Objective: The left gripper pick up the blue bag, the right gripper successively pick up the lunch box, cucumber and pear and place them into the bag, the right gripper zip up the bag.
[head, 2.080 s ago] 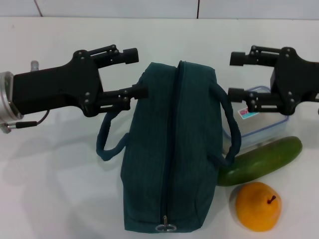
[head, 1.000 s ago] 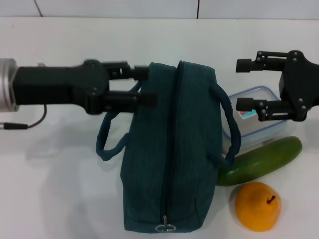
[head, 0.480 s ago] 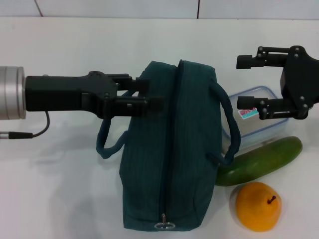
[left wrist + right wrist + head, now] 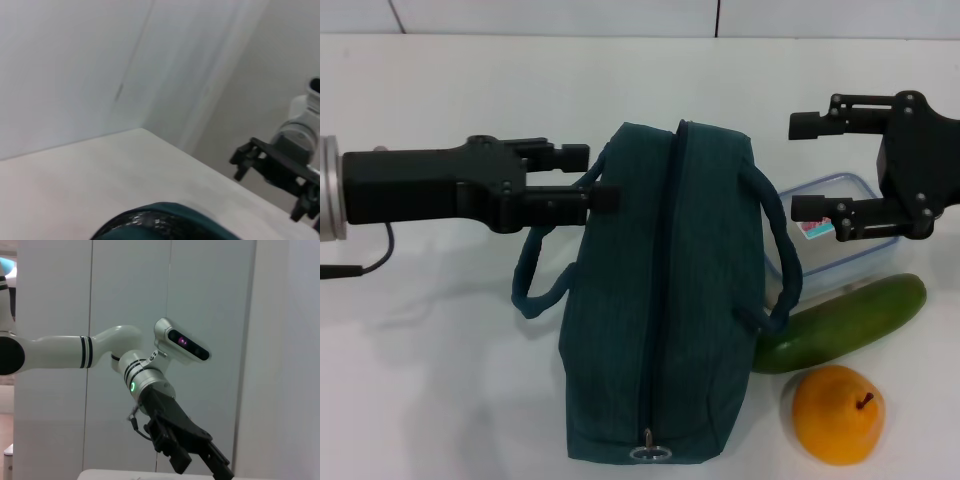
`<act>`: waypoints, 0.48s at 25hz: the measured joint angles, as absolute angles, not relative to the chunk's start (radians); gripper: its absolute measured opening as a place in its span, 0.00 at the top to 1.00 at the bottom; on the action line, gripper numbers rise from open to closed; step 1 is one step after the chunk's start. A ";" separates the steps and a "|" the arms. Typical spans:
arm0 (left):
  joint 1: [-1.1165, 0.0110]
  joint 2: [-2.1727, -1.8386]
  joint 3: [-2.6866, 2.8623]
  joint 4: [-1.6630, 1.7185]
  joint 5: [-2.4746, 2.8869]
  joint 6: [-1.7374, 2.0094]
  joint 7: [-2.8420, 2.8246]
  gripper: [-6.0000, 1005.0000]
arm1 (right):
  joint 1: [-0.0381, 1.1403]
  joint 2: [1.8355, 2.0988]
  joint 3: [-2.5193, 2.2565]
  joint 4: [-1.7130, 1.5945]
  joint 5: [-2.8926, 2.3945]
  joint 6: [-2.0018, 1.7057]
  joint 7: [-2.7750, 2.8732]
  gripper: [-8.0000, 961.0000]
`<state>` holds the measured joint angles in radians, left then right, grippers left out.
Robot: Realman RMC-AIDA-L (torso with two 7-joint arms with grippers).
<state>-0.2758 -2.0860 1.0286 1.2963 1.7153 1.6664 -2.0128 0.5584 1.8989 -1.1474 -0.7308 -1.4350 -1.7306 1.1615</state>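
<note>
The blue bag (image 4: 660,300) lies on the white table with its zipper closed and the pull ring (image 4: 650,456) at the near end. My left gripper (image 4: 588,175) reaches in from the left, open, at the bag's far left corner. The top of the left handle strap (image 4: 527,280) runs between its fingers. My right gripper (image 4: 807,165) hovers open over the clear lunch box (image 4: 840,240), which stands right of the bag. The cucumber (image 4: 845,325) lies in front of the box, and the pear (image 4: 838,414) sits nearer still. In the left wrist view the bag's top (image 4: 160,222) shows low down.
The bag's right handle (image 4: 782,260) droops against the lunch box and the cucumber's end. The table's far edge meets a tiled wall. The left wrist view shows the right gripper (image 4: 272,165) far off. The right wrist view shows the left arm (image 4: 165,415) and its wrist camera (image 4: 182,342).
My left gripper rolled over and pushed right to the bag's left handle, then drew back a little. The bag shifted slightly. My right gripper drifted a little right over the lunch box.
</note>
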 joint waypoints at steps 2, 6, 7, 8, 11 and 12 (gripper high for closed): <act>-0.264 -2.087 1.024 1.292 1.718 1.650 -1.988 0.23 | 0.558 1.900 -1.148 -0.731 -1.435 -1.728 1.161 0.25; -0.246 -2.088 1.030 1.287 1.723 1.620 -1.965 0.23 | 0.558 1.903 -1.150 -0.733 -1.436 -1.728 1.164 0.25; -0.246 -2.088 1.034 1.284 1.727 1.619 -1.959 0.23 | 0.558 1.904 -1.150 -0.734 -1.437 -1.727 1.165 0.25; -0.245 -2.088 1.039 1.282 1.731 1.618 -1.955 0.23 | 0.558 1.905 -1.150 -0.734 -1.437 -1.727 1.165 0.25; -0.246 -2.088 1.056 1.279 1.741 1.618 -1.947 0.23 | 0.559 1.907 -1.151 -0.735 -1.442 -1.726 1.167 0.25; -0.246 -2.088 1.058 1.279 1.744 1.617 -1.947 0.23 | 0.559 1.909 -1.151 -0.735 -1.444 -1.725 1.168 0.25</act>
<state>-0.2460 -2.0879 1.0585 1.2791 1.7437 1.6174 -1.9474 0.5589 1.9086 -1.1508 -0.7349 -1.4443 -1.7254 1.1680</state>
